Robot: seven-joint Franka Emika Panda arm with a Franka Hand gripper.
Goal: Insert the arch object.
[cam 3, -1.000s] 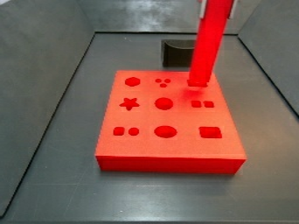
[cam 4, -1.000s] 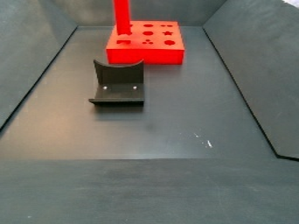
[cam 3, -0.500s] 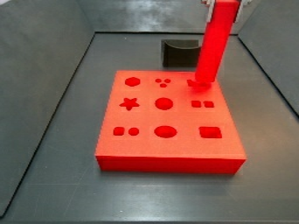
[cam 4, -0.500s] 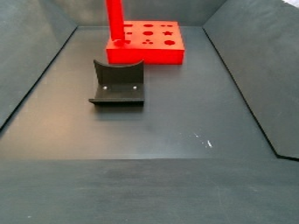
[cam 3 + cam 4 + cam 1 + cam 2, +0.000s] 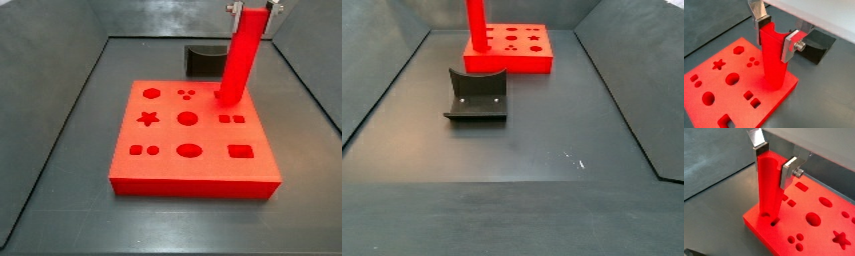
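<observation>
The arch object is a long glossy red bar that stands upright. My gripper is shut on its top end, with one silver finger on each side. The grip also shows in a wrist view, where my gripper clamps the bar. The bar's lower end meets the flat red board at a hole near the board's far right corner. How deep it sits cannot be told. In a side view the bar rises from the board past the frame's top.
The dark fixture stands on the grey floor near the board. It also shows in a side view and in a wrist view. The board has several shaped holes, such as a star. Grey walls enclose the floor.
My gripper has moved down with the bar. Its fingers now show in a side view, and the bar's lower end sits lower at the board's hole.
</observation>
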